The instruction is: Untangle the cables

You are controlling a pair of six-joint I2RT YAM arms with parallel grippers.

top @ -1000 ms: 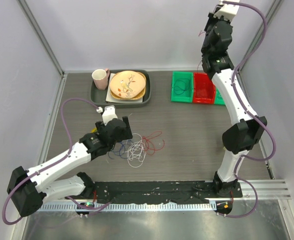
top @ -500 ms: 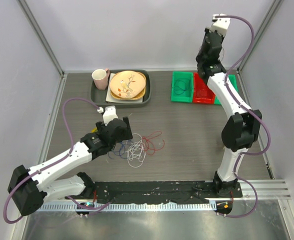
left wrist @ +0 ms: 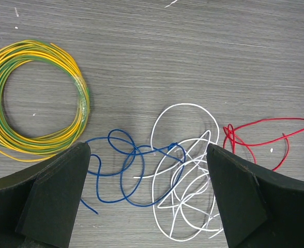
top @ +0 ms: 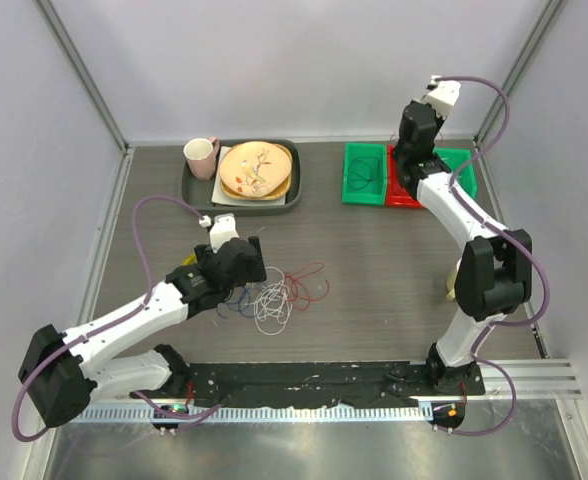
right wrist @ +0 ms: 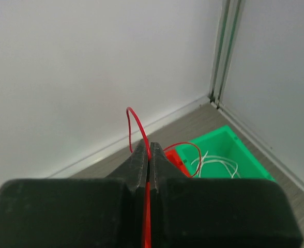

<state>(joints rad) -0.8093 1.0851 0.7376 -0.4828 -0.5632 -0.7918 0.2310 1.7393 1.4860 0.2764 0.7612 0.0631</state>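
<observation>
Cables (top: 279, 292): a blue, white and red tangle at centre frame, its left edge hidden beneath the left gripper (top: 244, 262), whose jaws stand wide above it. In the left wrist view the white loops (left wrist: 185, 191) end just above the bottom edge. A yellow-green coil (left wrist: 38, 98) lies apart, upper left. The right gripper (right wrist: 148, 150), pinched on a red wire (right wrist: 136, 121), hangs above the bins (top: 362, 198) at upper right, with bare tabletop between.
</observation>
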